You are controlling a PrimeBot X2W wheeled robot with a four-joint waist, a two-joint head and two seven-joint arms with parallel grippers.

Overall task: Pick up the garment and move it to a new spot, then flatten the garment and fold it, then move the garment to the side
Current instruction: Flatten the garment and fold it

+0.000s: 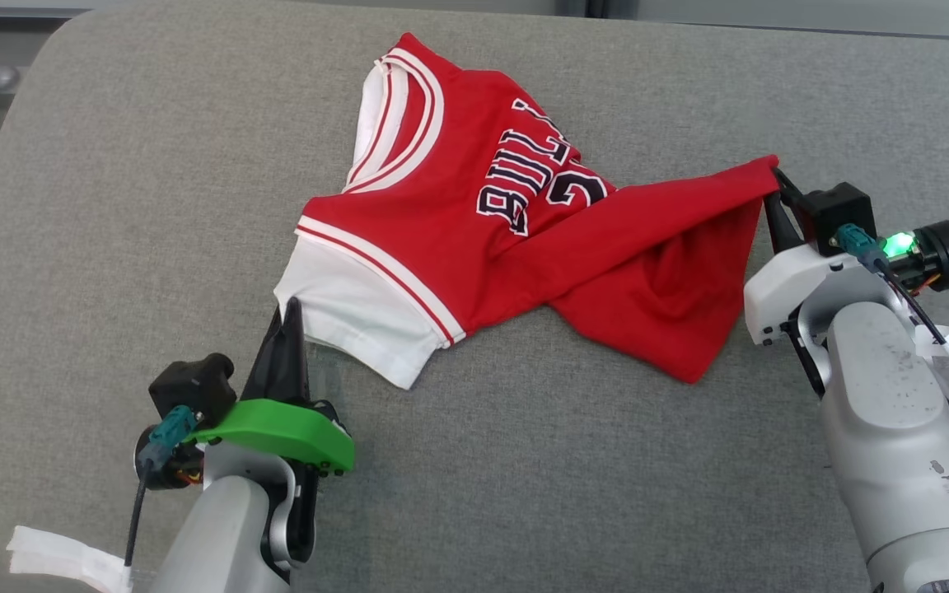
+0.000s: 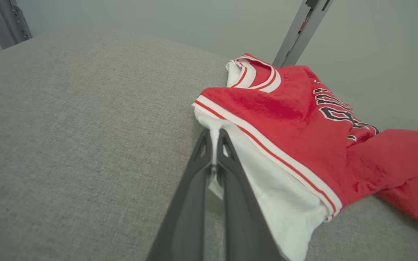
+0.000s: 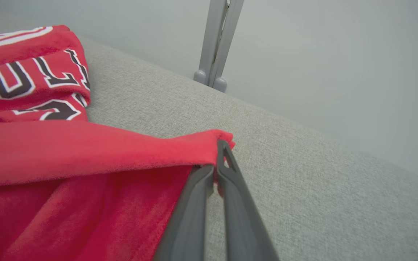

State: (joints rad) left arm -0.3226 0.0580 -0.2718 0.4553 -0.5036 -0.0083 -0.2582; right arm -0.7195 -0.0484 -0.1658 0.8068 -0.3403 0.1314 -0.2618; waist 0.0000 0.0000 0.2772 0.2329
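Both left tool [image 1: 292, 306] and right tool [image 1: 774, 176] clenched on garment [image 1: 425, 247], lettering [image 1: 521, 183] partly fold-hidden.

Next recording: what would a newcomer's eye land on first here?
A crumpled red basketball jersey with white trim lies centred on the grey fabric surface. The left gripper has its fingers shut on the white sleeve at the near left; the right gripper holds a red corner at the right.
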